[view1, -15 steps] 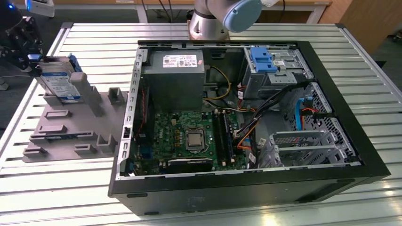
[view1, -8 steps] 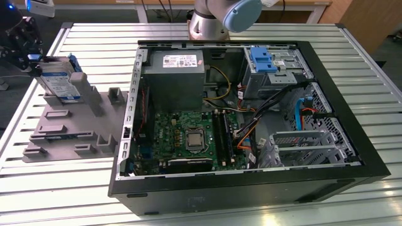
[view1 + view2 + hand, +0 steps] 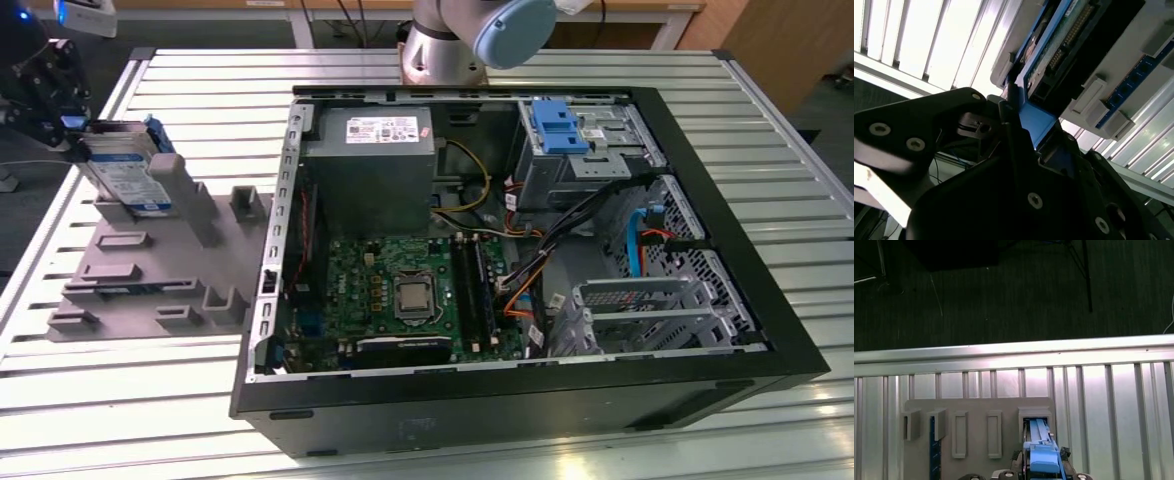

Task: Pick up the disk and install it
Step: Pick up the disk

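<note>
In the exterior view, the flat silver-grey disk [image 3: 134, 180], clipped in a bright blue plastic carrier, stands on edge in a slot of the grey moulded fixture block [image 3: 147, 270]. The block sits on the slatted metal desk [image 3: 174, 80], at the exterior view's left of the open black computer case [image 3: 467, 415]. The black tool [image 3: 74, 135] meets the disk's top edge, which the slot holds up for a grasp.

In the second wrist view, the tool [image 3: 1019, 125] presses close around the disk [image 3: 1036, 122].

In the first wrist view, the disk [image 3: 1041, 455] sits centred at the tool. Whether the tool has clamped it cannot be told.
</note>
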### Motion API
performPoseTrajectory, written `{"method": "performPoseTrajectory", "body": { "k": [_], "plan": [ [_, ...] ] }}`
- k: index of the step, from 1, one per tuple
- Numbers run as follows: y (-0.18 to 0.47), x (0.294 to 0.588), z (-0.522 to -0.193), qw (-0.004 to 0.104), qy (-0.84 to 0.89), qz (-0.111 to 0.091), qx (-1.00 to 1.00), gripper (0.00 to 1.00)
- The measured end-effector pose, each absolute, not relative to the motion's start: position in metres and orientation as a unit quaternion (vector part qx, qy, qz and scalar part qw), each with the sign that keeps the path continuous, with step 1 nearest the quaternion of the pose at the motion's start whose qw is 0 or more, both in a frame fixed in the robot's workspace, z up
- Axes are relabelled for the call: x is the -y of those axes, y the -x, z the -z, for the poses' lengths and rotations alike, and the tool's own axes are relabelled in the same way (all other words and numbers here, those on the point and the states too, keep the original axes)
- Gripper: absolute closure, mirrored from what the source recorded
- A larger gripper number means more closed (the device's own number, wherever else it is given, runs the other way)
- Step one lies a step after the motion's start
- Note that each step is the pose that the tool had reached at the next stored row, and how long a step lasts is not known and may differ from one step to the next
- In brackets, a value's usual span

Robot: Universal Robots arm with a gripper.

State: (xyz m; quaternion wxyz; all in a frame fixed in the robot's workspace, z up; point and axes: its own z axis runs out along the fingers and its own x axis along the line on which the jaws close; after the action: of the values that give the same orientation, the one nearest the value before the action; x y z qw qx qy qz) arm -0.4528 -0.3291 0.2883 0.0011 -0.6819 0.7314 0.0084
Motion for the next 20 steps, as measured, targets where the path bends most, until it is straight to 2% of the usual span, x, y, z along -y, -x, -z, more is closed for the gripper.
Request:
{"method": "performPoseTrajectory", "body": {
  "k": [20],
  "plan": [
    [0.4529, 0.3303, -0.2886, -0.004, 0.707, -0.002, -0.707, 0.63]
  ]
}}
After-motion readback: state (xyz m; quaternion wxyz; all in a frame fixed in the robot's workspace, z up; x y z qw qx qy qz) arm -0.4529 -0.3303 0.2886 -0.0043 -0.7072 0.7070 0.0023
